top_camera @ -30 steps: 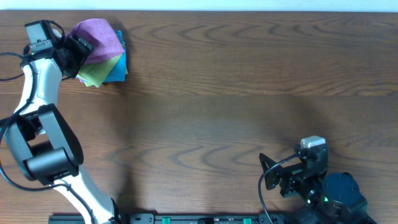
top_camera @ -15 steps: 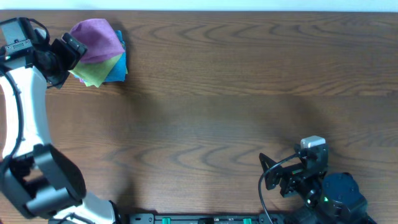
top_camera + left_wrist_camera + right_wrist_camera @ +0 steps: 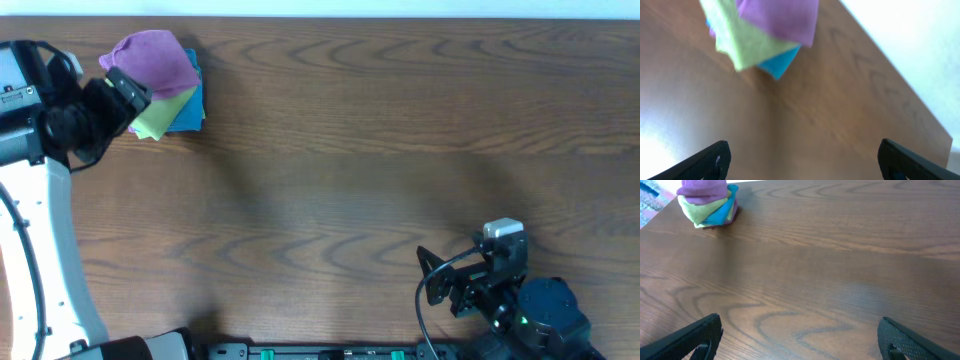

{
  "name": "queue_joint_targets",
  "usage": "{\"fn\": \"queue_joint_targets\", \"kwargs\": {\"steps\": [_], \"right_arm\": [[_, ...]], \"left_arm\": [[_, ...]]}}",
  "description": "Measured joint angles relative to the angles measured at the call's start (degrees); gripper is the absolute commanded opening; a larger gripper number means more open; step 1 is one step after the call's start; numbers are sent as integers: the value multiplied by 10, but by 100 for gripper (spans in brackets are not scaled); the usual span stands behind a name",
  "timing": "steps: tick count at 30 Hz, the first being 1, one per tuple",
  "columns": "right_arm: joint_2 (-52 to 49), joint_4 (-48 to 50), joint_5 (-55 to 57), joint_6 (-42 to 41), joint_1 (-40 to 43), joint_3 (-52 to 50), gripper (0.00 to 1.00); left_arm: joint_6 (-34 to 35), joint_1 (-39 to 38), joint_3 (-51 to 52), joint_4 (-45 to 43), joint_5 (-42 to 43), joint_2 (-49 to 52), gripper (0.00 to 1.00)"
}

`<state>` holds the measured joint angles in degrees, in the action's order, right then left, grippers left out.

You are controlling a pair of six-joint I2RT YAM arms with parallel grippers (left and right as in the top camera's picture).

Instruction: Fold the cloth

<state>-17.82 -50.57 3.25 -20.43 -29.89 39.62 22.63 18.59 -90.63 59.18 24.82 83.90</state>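
Lilac cloth [image 3: 152, 60] sits on top of a small stack at about 10 o'clock on the wooden table [image 3: 350, 150], near the far left corner. It is bunched and rounded rather than laid flat. Under it lies a lime-green cloth [image 3: 150, 122], poking out toward 7 o'clock, and beneath that a bright blue cloth [image 3: 190, 110] shows along the 3 o'clock side.

The left gripper [image 3: 124, 90] is at the stack's 8 o'clock edge in the overhead view. Its wrist camera shows the fingers [image 3: 715, 159] spread wide with nothing between them, the stack ahead at 12 o'clock. The right gripper [image 3: 428, 280] is held at 5 o'clock above the table, well apart from the stack — its fingers [image 3: 702, 335] are also spread and hold nothing.
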Motion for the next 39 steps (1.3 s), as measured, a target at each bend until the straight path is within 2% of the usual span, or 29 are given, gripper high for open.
{"fn": "queue_joint_targets", "kwargs": {"steps": [5, 10, 14, 18, 24, 26, 31, 39], "right_arm": [[0, 0, 0, 0, 0, 0, 99], [0, 0, 0, 0, 0, 0, 99], [0, 0, 0, 0, 0, 0, 99], [0, 0, 0, 0, 0, 0, 99], [0, 0, 0, 0, 0, -1, 99], [0, 0, 0, 0, 0, 0, 99], [0, 0, 0, 0, 0, 0, 99], [1, 0, 0, 0, 0, 0, 99]], "left_arm": [[-53, -15, 0, 70, -5, -2, 95], [-101, -73, 3, 62, -24, -5, 95], [-116, -115, 84, -63, -52, -60, 95], [-123, -134, 280, -241, -73, -223, 95], [-124, -134, 541, -365, -115, -442, 95], [-125, -134, 627, -365, -132, -532, 95], [-143, -134, 746, -349, -151, -702, 95], [-227, -134, 782, -240, -164, -774, 95]]}}
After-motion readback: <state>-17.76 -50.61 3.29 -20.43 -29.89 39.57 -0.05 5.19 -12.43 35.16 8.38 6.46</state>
